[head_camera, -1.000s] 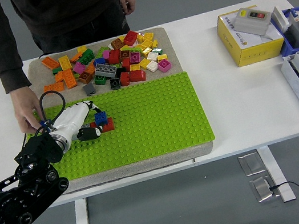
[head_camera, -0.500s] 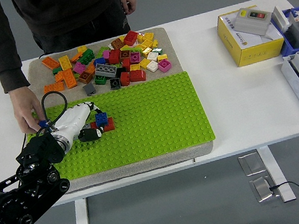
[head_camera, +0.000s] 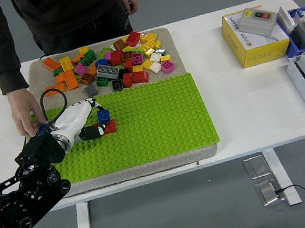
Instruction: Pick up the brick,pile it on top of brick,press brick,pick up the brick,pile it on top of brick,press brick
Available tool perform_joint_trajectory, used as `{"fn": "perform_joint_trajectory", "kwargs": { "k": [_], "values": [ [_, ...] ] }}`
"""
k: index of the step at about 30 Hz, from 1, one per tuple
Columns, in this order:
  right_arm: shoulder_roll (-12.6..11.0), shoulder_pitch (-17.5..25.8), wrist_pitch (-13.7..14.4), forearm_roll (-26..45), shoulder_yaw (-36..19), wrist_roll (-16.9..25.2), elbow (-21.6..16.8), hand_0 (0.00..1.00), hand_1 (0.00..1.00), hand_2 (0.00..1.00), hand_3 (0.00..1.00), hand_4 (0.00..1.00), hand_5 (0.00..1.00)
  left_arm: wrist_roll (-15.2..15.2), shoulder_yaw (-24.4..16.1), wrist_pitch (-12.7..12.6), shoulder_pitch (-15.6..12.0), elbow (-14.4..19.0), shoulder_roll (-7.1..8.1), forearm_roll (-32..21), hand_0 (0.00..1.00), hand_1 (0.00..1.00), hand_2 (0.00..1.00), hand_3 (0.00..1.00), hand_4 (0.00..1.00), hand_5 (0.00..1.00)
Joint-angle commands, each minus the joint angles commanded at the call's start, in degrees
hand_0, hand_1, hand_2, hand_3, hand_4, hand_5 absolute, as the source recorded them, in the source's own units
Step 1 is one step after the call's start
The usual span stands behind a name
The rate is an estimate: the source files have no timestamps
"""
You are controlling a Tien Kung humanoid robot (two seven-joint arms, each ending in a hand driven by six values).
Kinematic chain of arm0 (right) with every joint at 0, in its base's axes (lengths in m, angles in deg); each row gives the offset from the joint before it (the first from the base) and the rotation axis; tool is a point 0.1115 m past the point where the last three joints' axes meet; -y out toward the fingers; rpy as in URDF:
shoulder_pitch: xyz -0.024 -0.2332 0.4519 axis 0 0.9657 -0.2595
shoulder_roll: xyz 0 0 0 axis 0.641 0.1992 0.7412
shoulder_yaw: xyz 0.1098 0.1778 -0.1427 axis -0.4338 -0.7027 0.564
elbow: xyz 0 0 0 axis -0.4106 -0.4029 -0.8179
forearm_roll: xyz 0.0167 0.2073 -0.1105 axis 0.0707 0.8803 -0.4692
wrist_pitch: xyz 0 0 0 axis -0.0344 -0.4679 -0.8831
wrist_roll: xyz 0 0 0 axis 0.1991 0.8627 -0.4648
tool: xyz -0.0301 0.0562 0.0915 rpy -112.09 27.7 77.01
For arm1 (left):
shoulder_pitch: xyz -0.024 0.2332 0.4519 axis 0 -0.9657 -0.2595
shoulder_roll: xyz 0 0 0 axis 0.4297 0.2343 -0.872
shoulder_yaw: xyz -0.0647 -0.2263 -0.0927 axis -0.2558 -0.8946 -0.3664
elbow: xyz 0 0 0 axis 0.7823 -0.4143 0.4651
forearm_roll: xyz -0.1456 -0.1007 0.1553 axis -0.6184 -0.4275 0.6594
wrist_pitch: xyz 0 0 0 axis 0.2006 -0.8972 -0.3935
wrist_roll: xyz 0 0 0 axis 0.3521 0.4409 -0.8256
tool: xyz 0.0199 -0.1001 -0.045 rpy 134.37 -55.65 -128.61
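No readable writing anywhere: the yellow box (head_camera: 252,43) at upper right has a small round logo on its side, too tiny to make out, and the grey switch (head_camera: 258,19) on top of it just shows a red and a green button.

The left arm comes in from the lower left, its white hand (head_camera: 78,125) lying low and tilted over the left part of the green baseplate (head_camera: 154,122). Its dark fingertips (head_camera: 92,132) sit right against the blue brick (head_camera: 103,116), which is stacked on a red brick (head_camera: 107,126) on the plate. Can't tell if the fingers actually grip it or just touch.

Loose bricks (head_camera: 114,62) are piled at upper middle. A person's hand (head_camera: 25,116) rests on the plate's left edge.
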Motion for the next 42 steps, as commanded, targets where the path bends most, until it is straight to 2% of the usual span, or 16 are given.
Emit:
{"fn": "perform_joint_trajectory", "kwargs": {
  "k": [15, 23, 30, 42],
  "values": [
    [-0.09, 0.04, -0.1, 0.38, 0.09, 0.19, 0.07, 0.593, 0.553, 0.525, 0.676, 0.076, 0.931, -0.57, 1.1, 0.27, -0.13, 1.73, -0.12, -0.72, 0.929, 0.953, 0.94, 0.571, 0.41, 0.214],
    [0.0, -0.03, -0.11, 0.77, 0.38, 0.37, 0.08, 0.594, 0.553, 0.525, 0.677, 0.078, 0.928, -0.18, 1.96, -0.09, 0.13, 0.03, -0.41, -2.03, 0.928, 0.951, 0.937, 0.572, 0.408, 0.212],
    [0.15, -0.03, -0.11, 0.96, 0.55, 0.39, 0.05, 0.594, 0.55, 0.525, 0.677, 0.079, 0.928, 0.84, 2.85, -0.6, 0.61, -2.76, -1.03, -3.53, 0.927, 0.95, 0.937, 0.57, 0.408, 0.212],
    [0.1, 0.18, -0.13, 0.98, 0.58, 0.31, 0.01, 0.593, 0.549, 0.525, 0.678, 0.081, 0.928, 0.63, 2.82, -0.57, 0.34, -2.76, -1.04, -3.46, 0.926, 0.949, 0.936, 0.572, 0.408, 0.211]
  ]
}}
